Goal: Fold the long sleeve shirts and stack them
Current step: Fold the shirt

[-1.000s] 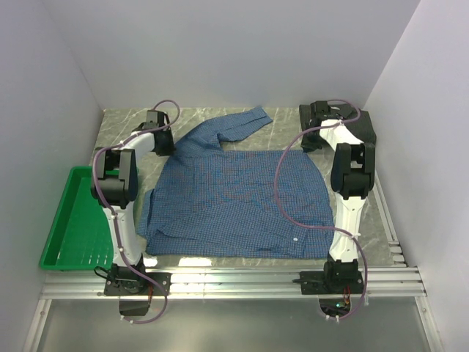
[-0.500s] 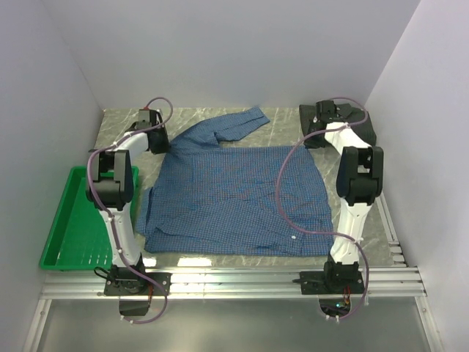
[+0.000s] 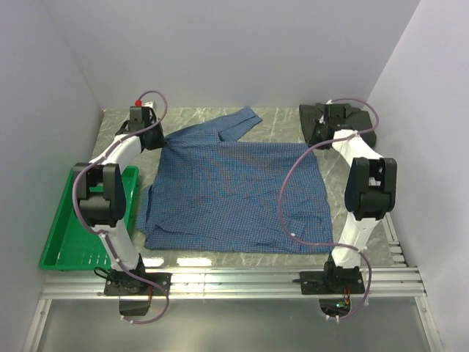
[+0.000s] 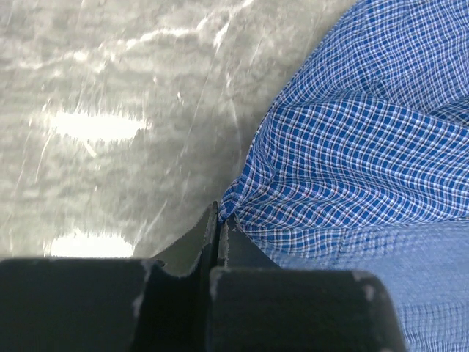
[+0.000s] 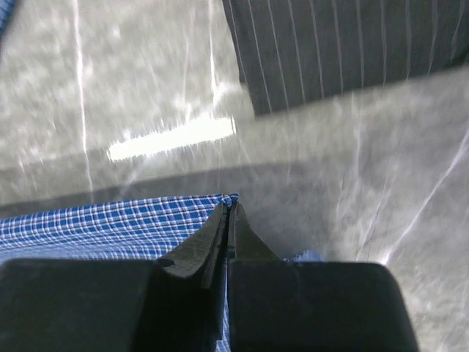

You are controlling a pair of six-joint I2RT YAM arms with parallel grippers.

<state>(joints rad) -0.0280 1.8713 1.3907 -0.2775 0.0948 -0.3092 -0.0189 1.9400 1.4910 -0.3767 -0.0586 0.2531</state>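
Blue checked shirt is spread across the middle of the marbled table, its far edge lifted by both grippers, with one sleeve angled toward the far edge. No fold shows in the body yet. Left gripper is closed, pinching the shirt's far left edge. Right gripper is closed likewise on the far right corner. Dark pinstriped shirt sits at the table's far right corner, just beyond that gripper, apparently folded already. Judged progress: early. Folding the blue shirt and stacking both remain. Green tray stands beside the left arm
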